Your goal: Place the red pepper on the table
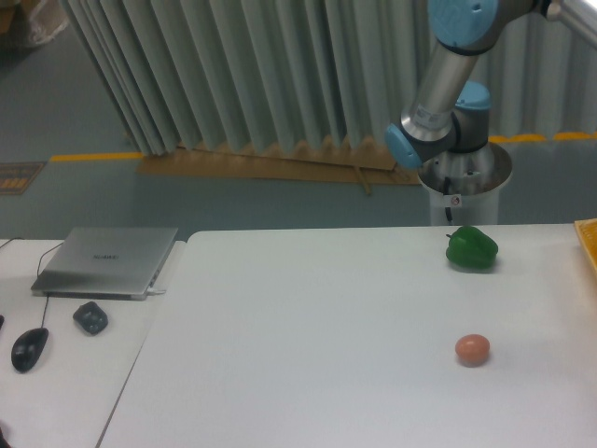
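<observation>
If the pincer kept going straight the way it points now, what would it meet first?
Cannot tell: the pincer is out of frame. Only the arm's lower links show, leading off the top right. The red pepper is not visible either. On the table lie a green pepper and an orange-pink ball.

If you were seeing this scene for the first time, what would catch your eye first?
Probably the green pepper near the far right of the white table, with the small orange-pink ball in front of it. Next, the blue-jointed robot arm rising behind the table, its pincer out of frame. No red pepper shows.
</observation>
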`<state>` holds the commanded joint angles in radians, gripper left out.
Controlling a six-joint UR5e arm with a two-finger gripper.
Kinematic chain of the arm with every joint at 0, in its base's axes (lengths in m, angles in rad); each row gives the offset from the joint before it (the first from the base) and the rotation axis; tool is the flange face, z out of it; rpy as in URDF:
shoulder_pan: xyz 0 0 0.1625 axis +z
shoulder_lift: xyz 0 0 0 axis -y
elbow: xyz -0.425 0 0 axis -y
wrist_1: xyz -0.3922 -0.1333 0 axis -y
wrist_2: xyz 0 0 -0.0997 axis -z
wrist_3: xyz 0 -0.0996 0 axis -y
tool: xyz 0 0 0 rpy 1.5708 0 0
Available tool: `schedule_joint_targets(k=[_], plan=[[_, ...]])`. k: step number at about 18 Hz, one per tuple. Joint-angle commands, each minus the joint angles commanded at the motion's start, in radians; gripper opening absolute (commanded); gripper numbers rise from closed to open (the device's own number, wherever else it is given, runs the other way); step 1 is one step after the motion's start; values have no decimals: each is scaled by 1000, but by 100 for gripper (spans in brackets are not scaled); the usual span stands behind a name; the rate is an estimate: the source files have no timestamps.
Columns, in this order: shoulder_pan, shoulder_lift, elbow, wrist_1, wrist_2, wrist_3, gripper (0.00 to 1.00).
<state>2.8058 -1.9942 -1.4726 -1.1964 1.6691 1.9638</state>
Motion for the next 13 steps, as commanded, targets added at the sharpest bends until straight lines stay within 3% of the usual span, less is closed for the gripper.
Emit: schedule_joint_targets(k=[5, 11, 13], plan=[[-55, 44, -37, -12, -52, -134, 51], [-101, 71, -38, -52, -100, -250, 51], [-133, 78, -38, -54, -126, -346, 51]])
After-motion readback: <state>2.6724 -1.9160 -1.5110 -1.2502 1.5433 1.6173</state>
